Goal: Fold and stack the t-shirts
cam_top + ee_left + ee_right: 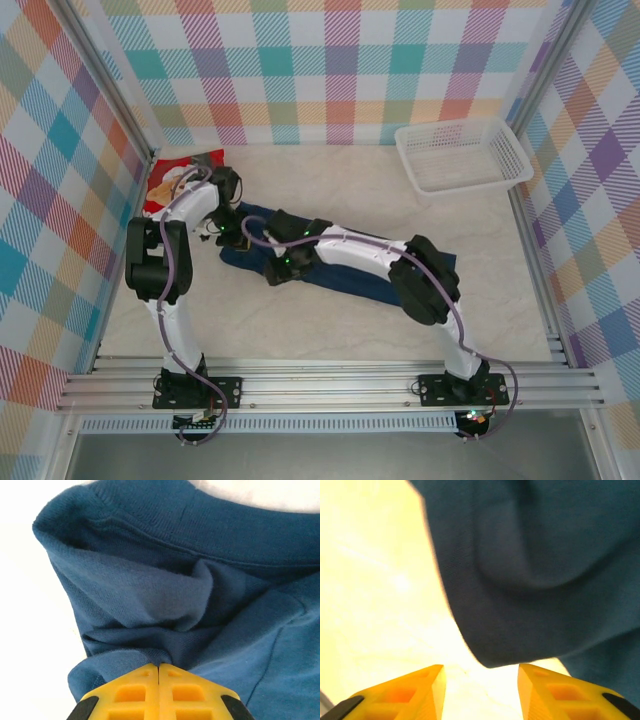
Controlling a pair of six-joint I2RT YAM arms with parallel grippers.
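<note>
One navy shirt (235, 555): the left gripper (159, 666) pinches its bunched fold tight; the right gripper (480, 667) stands with fingers apart, the cloth edge just ahead.

Left arm (178, 335) and right arm (352, 250) had white link shells with bulky black joint housings, on black base plates (197, 390). A grey-purple cable (462, 330) ran along each. Fingers (135, 692) were yellow, moulded with rectangular recesses, black behind
</note>
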